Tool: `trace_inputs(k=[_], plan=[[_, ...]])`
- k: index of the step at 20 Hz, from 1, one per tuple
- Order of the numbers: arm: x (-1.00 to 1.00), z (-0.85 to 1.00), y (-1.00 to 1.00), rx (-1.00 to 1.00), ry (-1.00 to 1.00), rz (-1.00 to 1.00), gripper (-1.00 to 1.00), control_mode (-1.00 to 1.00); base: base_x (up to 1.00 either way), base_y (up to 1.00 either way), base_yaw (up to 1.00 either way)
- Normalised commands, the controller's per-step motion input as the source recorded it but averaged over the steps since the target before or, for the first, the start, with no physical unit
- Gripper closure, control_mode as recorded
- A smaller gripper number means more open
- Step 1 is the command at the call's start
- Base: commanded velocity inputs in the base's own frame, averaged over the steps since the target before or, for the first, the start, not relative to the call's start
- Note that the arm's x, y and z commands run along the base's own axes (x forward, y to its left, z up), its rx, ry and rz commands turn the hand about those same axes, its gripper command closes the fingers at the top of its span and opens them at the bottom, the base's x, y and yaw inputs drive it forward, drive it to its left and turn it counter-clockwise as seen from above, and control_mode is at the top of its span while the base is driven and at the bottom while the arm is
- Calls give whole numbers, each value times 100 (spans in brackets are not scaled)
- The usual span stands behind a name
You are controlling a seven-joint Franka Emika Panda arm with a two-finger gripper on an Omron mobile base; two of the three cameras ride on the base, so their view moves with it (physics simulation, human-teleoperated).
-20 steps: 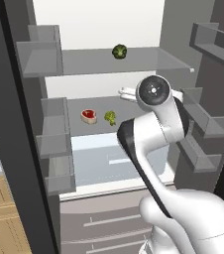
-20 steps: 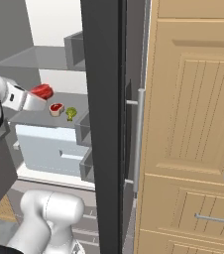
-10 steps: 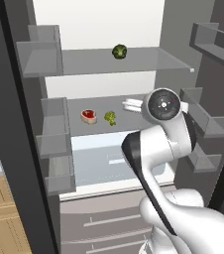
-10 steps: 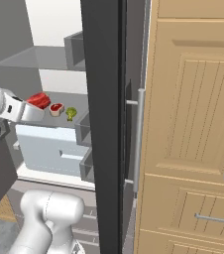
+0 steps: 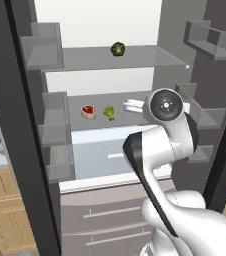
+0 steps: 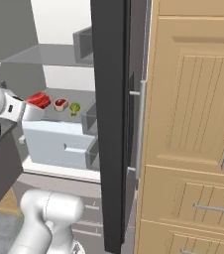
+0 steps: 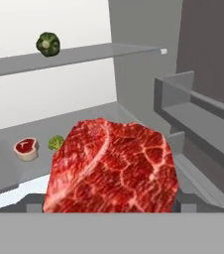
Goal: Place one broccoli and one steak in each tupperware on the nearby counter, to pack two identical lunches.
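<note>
Inside the open fridge (image 5: 175, 75), working at the height of the middle shelf (image 5: 80, 100). Flanked in the right base view by the dark fridge door (image 6: 111, 124), seen edge-on, with a tall wooden cabinet (image 6: 193, 124) just beyond it. Rising from the lower right of the left base view, the white arm (image 5: 160, 145), bent forward so that its round wrist joint faces the camera in front of the shelf. Below the shelf, a pale drawer (image 6: 59, 141), pushed in.

At the end of the arm, the gripper (image 6: 33, 103), jaws spread wide and clamped on the large steak (image 7: 111, 166). Seen from the hand view as a big marbled red slab, close up and covering the finger tips. Seen from the right base view as a red piece (image 6: 38, 100) at the tip of the hand, above the near left part of the middle shelf; cannot tell whether lifted clear of the shelf or resting on it.

Farther back on the same shelf, the small steak (image 5: 88, 111), red with a pale rim, lying flat. Just beside it on its right in the left base view, apart and not touching, the lower broccoli (image 5: 109, 113), upright.

On the upper glass shelf (image 5: 150, 59), alone near the back wall, the upper broccoli (image 5: 117, 48), dark green and round.
</note>
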Motion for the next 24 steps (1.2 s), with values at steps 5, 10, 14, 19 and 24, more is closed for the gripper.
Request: trace_inputs(k=[5,10,14,19,24], plan=[[0,0,0,0,0,0,100,100,-49,5,0],[0,0,0,0,0,0,100,100,-56,2,5],[0,0,0,0,0,0,100,100,-62,0,6],[0,0,0,0,0,0,100,100,-58,2,9],[0,0,0,0,0,0,100,100,-43,34,7]])
